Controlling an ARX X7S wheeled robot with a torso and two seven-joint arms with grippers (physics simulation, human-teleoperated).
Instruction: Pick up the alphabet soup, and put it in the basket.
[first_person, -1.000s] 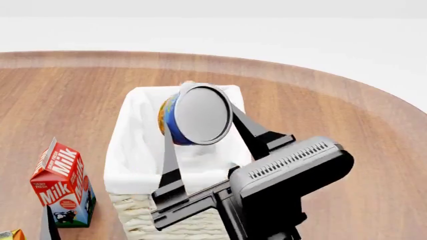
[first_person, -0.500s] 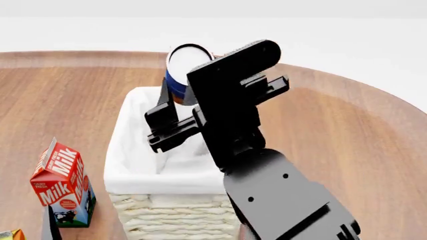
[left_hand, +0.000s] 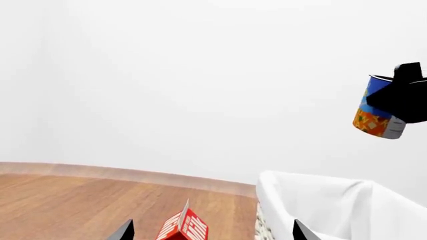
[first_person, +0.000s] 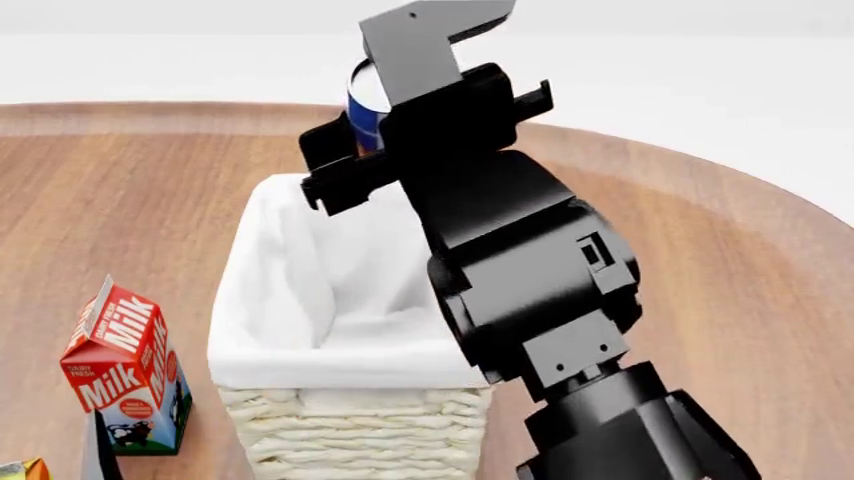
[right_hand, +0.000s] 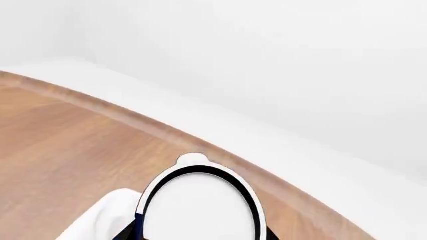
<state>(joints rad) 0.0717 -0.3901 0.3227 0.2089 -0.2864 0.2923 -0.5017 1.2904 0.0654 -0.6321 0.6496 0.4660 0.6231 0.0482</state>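
The alphabet soup (first_person: 362, 112) is a blue and orange can with a white lid. My right gripper (first_person: 367, 125) is shut on it and holds it tilted in the air, over the far end of the basket (first_person: 360, 430). From the left wrist view the alphabet soup (left_hand: 375, 110) hangs well above the basket's cloth-lined rim (left_hand: 313, 185). The right wrist view is filled at its lower edge by the can's lid (right_hand: 200, 205), and the gripper's fingers are almost hidden behind it. My left gripper (left_hand: 212, 234) is open and empty, low beside the basket.
A red and white milk carton (first_person: 127, 370) stands left of the basket, and the same milk carton (left_hand: 183, 230) shows between my left fingers. A small orange item (first_person: 19, 470) peeks in at the bottom left. My right arm (first_person: 534, 290) covers the basket's right side.
My right arm has swung up and away with the can, from over the basket's middle to high over its far end. The wrist has kept much the same tilt. The left arm has not moved.
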